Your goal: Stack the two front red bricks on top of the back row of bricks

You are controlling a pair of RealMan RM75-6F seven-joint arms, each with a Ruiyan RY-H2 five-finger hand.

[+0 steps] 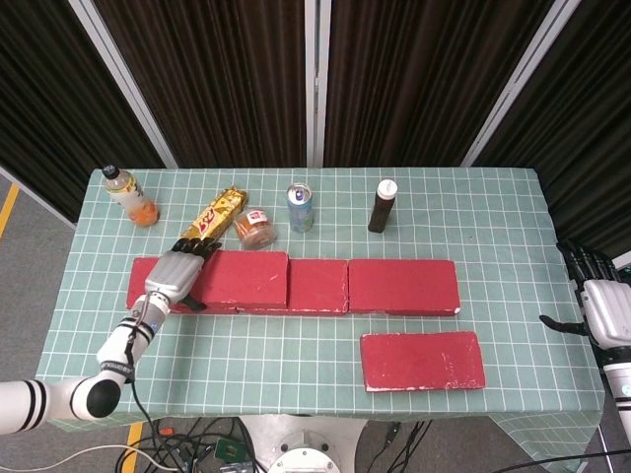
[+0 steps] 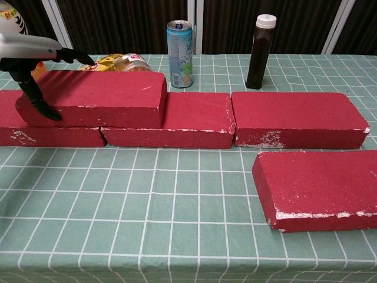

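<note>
One red brick [image 1: 237, 279] [image 2: 97, 98] lies stacked on the back row, spanning the left back brick [image 2: 35, 137] and the middle back brick [image 1: 317, 286] [image 2: 191, 119]. The right back brick [image 1: 402, 286] [image 2: 294, 118] has nothing on it. A second front red brick [image 1: 422, 360] [image 2: 321, 186] lies flat on the cloth at the front right. My left hand [image 1: 174, 275] [image 2: 26, 52] hovers at the stacked brick's left end, fingers spread over its top and thumb down its front face. My right hand [image 1: 599, 307] hangs off the table's right edge, fingers apart, holding nothing.
Behind the brick row stand an orange drink bottle [image 1: 130, 195], a gold snack bar [image 1: 212, 217], a small jar [image 1: 256, 229], a blue can [image 1: 300, 207] [image 2: 179, 53] and a dark bottle [image 1: 382, 205] [image 2: 259, 50]. A green checked cloth [image 1: 296, 345] covers the table.
</note>
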